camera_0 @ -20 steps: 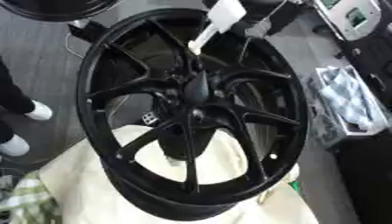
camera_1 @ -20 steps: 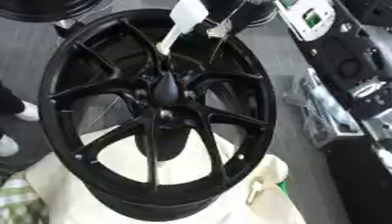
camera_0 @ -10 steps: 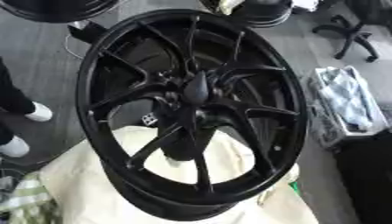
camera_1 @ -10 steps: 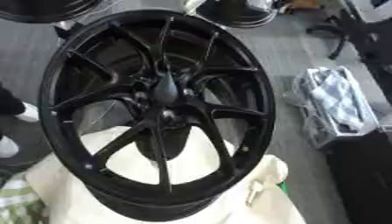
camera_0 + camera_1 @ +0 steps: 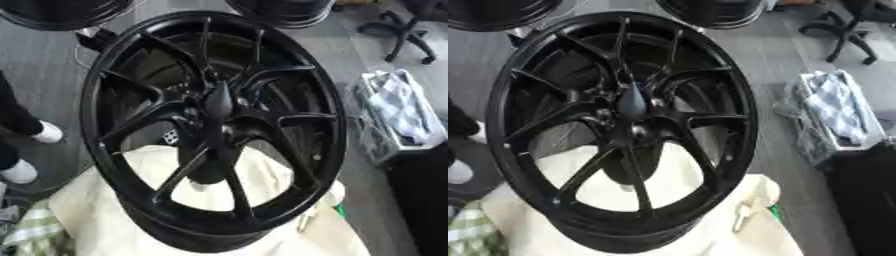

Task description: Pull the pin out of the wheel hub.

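At far left a person's white shoes (image 5: pixel 45 134) stand on the grey floor (image 5: pixel 52 65). The black wheel (image 5: pixel 214 130) fills the centre, lying tilted on a cream cloth (image 5: pixel 96 220). A dark tapered pin (image 5: pixel 219 96) rises from its hub. A bin (image 5: pixel 395 120) of rags sits right. No robot hand shows, so its state cannot be told.

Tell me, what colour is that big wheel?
The wheel is black all over, spokes and rim alike. It shows best in the left eye view.
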You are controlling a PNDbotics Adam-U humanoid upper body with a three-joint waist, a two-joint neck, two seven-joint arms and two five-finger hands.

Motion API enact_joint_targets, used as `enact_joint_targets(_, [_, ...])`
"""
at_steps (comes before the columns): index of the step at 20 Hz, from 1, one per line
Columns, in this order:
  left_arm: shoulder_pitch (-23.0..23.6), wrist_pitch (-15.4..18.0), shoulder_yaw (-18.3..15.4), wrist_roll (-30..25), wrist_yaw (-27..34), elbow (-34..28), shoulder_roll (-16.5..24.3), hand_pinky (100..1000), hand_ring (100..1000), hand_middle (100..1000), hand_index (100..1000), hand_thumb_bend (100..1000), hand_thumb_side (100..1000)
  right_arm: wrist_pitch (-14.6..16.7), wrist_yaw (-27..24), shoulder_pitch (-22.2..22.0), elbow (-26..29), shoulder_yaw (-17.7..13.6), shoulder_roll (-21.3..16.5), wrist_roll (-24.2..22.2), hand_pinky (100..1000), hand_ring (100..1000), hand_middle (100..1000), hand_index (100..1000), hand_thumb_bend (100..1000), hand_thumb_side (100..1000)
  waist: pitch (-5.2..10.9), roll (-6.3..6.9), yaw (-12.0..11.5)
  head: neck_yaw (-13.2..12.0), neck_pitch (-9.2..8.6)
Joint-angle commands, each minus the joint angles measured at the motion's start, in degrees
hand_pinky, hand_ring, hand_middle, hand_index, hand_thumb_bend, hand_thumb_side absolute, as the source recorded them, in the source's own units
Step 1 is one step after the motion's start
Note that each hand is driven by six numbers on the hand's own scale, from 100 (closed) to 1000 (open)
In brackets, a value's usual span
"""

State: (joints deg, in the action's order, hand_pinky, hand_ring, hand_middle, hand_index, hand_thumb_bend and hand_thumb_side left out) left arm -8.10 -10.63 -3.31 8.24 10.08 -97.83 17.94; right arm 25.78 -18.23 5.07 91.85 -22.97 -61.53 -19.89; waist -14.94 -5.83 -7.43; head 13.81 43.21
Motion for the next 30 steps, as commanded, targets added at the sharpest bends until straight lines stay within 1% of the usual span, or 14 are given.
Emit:
enact_joint_targets(1, [-0.4,0.2,-0.8,0.6,-0.1,-1.4,0.1,739,610,607,750,100,935,-1.4,7.9,-6.9,5.8,-5.6,4.8,7.5,658,656,441,557,100,100,0.83,0.59,0.1,-0.7,-0.54])
enact_joint_targets(4, [-0.8,0.4,-0.9,0.7,-0.1,-1.6,-0.3,739,610,607,750,100,927,-4.8,18.5,-14.1,13.0,-7.5,14.2,13.2,699,710,528,650,100,100,0.43,1.41,-0.2,-1.0,-0.9])
enact_joint_targets(5, [-0.9,0.5,-1.0,0.8,0.0,-1.6,-0.5,739,609,607,750,100,923,-5.5,22.1,-15.8,15.6,-7.6,17.2,14.2,728,745,591,710,100,100,0.3,1.71,-0.3,-1.0,-0.99])
enact_joint_targets(7, [-1.2,0.6,-1.0,0.8,0.1,-1.7,-0.8,739,609,607,750,100,920,-5.8,29.7,-18.6,20.2,-7.2,22.9,14.3,772,806,710,835,169,100,0.06,2.28,-0.4,-1.2,-1.12])
enact_joint_targets(8, [-1.3,0.7,-1.0,0.8,0.1,-1.7,-0.9,739,609,607,750,100,917,-5.4,33.5,-19.5,21.5,-6.9,25.3,13.7,795,841,755,880,179,146,-0.04,2.54,-0.4,-1.2,-1.13])
enact_joint_targets(9, [-1.4,0.8,-1.0,0.9,0.2,-1.8,-1.0,739,609,606,750,100,916,-4.6,36.8,-20.2,22.1,-6.7,27.5,13.0,807,861,773,892,323,164,-0.14,2.77,-0.4,-1.3,-1.16])
enact_joint_targets(10, [-1.5,0.8,-1.1,0.9,0.3,-1.8,-1.1,740,609,607,750,100,913,-3.9,39.6,-20.7,22.4,-6.5,29.7,12.7,814,872,788,900,149,375,-0.22,3.0,-0.3,-1.3,-1.17])
enact_joint_targets(13, [-1.9,0.9,-1.0,0.9,0.3,-1.8,-1.3,739,609,607,750,100,908,-2.8,44.3,-21.5,22.7,-6.5,34.3,13.6,817,883,817,918,100,749,-0.36,3.46,-0.1,-1.4,-1.14])
enact_joint_targets(14, [-1.9,0.9,-1.0,0.8,0.3,-1.8,-1.3,739,609,607,750,100,906,-2.9,44.8,-21.8,22.7,-6.4,35.3,14.2,816,885,822,920,100,808,-0.38,3.57,-0.1,-1.5,-1.09])
enact_joint_targets(17, [-2.0,1.0,-1.0,0.9,0.3,-1.9,-1.5,739,609,607,750,100,905,-3.7,43.9,-22.0,22.7,-6.5,37.2,15.6,807,884,826,921,100,855,-0.37,3.74,-0.2,-1.7,-0.91])
enact_joint_targets(24, [-2.1,0.9,-1.0,0.8,0.3,-1.9,-1.6,739,609,607,751,100,907,-5.7,37.4,-21.4,22.7,-7.4,38.2,16.1,792,876,834,919,100,875,-0.32,3.61,-0.3,-1.8,-0.47])
enact_joint_targets(27, [-2.1,0.8,-0.9,0.8,0.3,-2.0,-1.6,739,609,607,751,100,911,-6.1,36.9,-21.3,22.7,-8.1,38.5,15.3,795,879,840,918,100,714,-0.39,3.46,-0.2,-1.7,-0.4])
enact_joint_targets(29, [-2.1,0.8,-0.9,0.8,0.2,-2.0,-1.6,739,609,607,750,100,912,-6.3,37.0,-21.3,22.7,-8.3,38.8,15.0,794,878,839,917,100,721,-0.46,3.37,-0.1,-1.8,-0.41])
enact_joint_targets(30, [-2.1,0.7,-0.9,0.8,0.2,-2.0,-1.6,739,609,607,750,100,910,-6.4,36.7,-21.3,22.7,-8.3,38.9,15.0,783,872,833,909,100,666,-0.48,3.34,-0.1,-1.8,-0.46])
